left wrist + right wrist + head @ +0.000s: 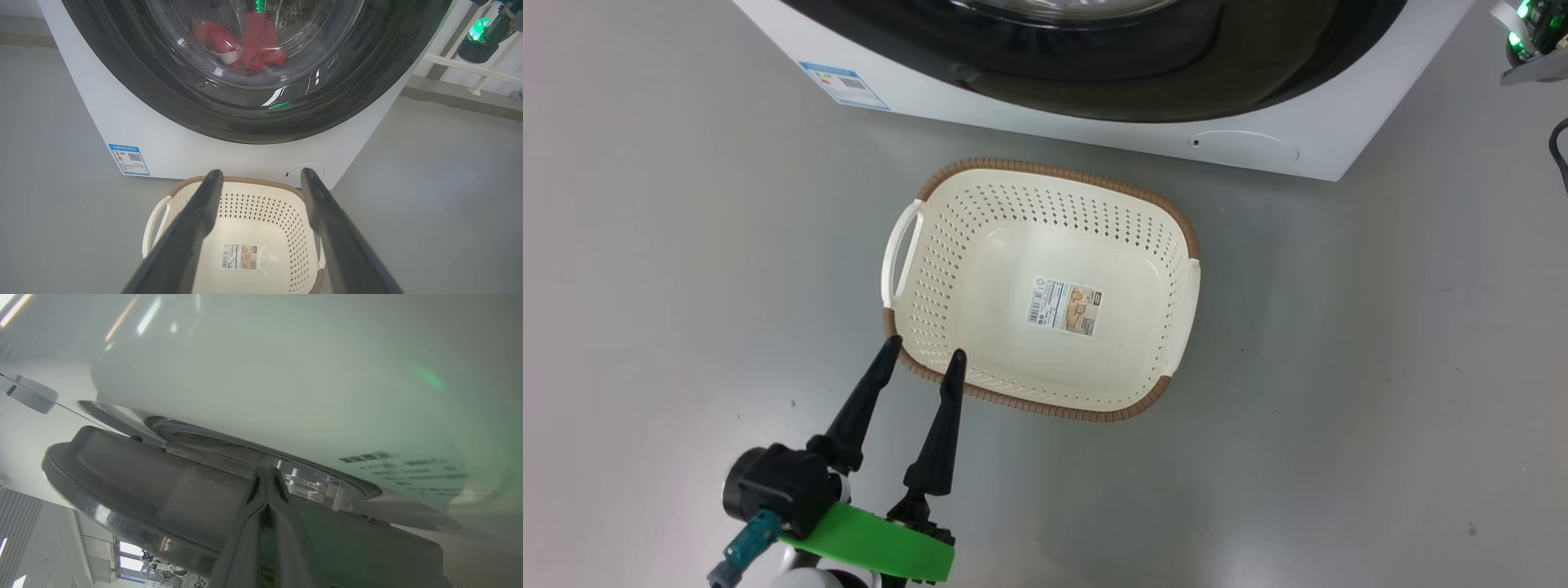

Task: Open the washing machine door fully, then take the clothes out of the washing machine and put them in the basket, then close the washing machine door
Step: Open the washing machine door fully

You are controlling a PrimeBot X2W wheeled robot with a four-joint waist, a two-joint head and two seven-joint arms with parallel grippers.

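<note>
— Red fabric, top centre of the left wrist view: the clothes [249,49] lie in the drum [294,16] behind the glass of the washing machine door [253,118], which is already ajar.
— So opening comes first. Right hand [267,475], fingers pressed together on nothing, tips at the door's edge, centre of the right wrist view.
— Best play?
— Hook behind that rim, I'd say, and swing along the hinge arc, steady, all the way; a straight tug could slip off the glossy black.
— Left hand [925,349]?
— Fingers spread, empty, lower left of the head view, tips by the near corner of the basket [1054,169], on the floor [1339,367] just before the washing machine [1339,122]. Hold it out of the door's sweep.
</note>
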